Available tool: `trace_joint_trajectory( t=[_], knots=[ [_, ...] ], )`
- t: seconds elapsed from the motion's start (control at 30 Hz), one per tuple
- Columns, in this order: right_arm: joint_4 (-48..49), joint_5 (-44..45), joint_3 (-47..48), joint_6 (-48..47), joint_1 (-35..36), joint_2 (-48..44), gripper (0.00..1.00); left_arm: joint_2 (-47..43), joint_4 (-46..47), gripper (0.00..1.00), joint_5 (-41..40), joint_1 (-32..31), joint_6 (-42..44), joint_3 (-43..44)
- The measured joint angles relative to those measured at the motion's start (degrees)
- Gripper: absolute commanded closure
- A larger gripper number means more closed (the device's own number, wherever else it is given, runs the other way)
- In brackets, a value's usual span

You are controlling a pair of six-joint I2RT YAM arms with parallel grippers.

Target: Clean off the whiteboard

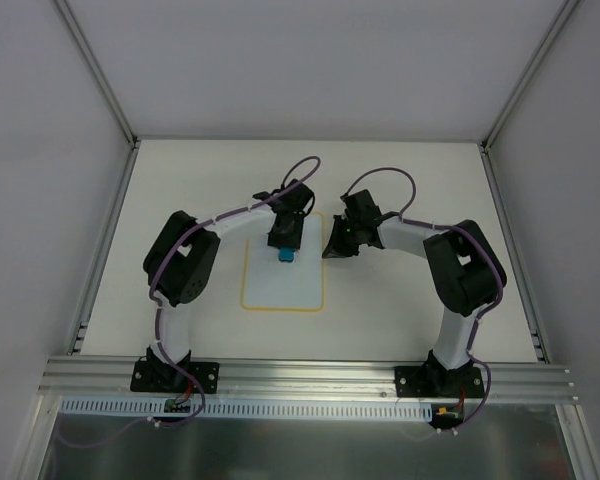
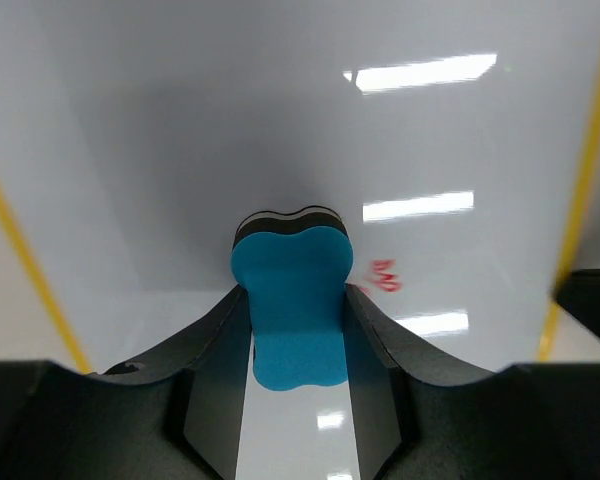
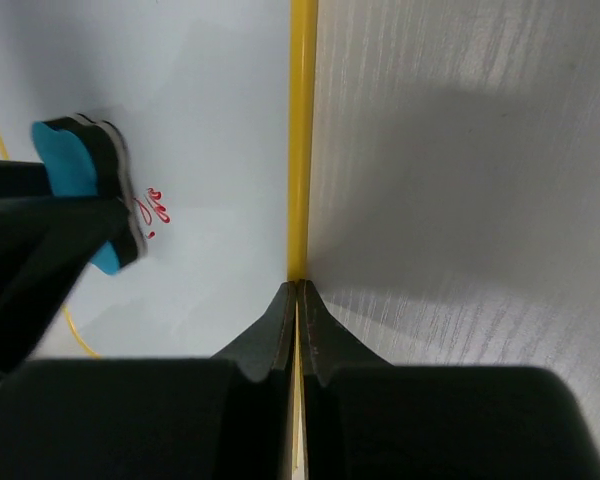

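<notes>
The whiteboard [image 1: 283, 288], white with a thin yellow rim, lies flat on the table between the arms. My left gripper [image 1: 285, 238] is shut on the blue eraser [image 1: 284, 256], holding it upright with its dark felt against the upper part of the board. In the left wrist view the eraser [image 2: 290, 265] sits between my fingers [image 2: 215, 360], and a small red scribble [image 2: 385, 277] lies just to its right. My right gripper [image 3: 297, 290] is shut on the board's right yellow rim [image 3: 301, 150]. That view also shows the eraser [image 3: 75, 165] and the scribble [image 3: 152, 210].
The pale table [image 1: 410, 190] surrounds the board, with walls on three sides and an aluminium rail [image 1: 310, 375] at the near edge. The right gripper's dark body [image 2: 592, 300] shows at the board's right rim in the left wrist view.
</notes>
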Motion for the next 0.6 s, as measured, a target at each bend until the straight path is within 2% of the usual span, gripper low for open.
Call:
trace_joint_trajectory(
  t=[0.17, 0.27, 0.4, 0.6],
  knots=[
    [0.00, -0.07, 0.00, 0.17, -0.04, 0.04, 1.00, 5.88, -1.20, 1.00, 0.15, -6.45, 0.02, 8.41],
    [0.02, -0.13, 0.00, 0.22, -0.09, 0.04, 1.00, 7.52, -1.09, 1.00, 0.72, -7.80, -0.07, 10.75],
    [0.13, -0.15, -0.04, 0.26, -0.09, 0.04, 1.00, 6.58, 0.31, 1.00, 2.14, -7.15, -0.79, 8.87],
    [1.05, -0.70, -0.07, 0.63, -0.09, 0.39, 1.00, 0.11, 4.66, 1.00, 3.26, -3.43, -3.63, -1.27]
  ],
)
